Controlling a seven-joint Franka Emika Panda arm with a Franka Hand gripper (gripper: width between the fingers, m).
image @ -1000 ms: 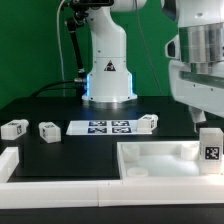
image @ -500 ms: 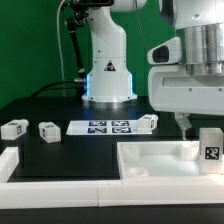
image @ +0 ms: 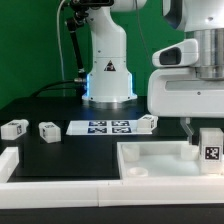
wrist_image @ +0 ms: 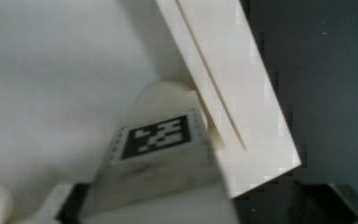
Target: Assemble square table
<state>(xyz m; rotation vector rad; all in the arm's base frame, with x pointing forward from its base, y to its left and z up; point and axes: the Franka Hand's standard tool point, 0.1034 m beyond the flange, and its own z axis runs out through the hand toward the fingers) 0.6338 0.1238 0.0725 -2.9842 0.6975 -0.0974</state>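
Over the last second my hand (image: 198, 132) turned in place, and now it hangs close over the upright leg (image: 210, 150) at the tabletop (image: 160, 158)'s end on the exterior view's right. Leg and tabletop have not moved. The hand does not yet grip the leg.

The tabletop (image: 160, 160) lies at the front edge of the table (image: 60, 150), a standing leg (image: 210, 150) on its corner. Behind lies the marker board (image: 108, 127), a loose leg (image: 147, 123) just beside it.

No words or numbers to read. Robot base (image: 108, 45), upper middle, has a black triangle sign (image: 108, 69). Right-side leg (image: 209, 140) has a checkered tag (image: 211, 154).
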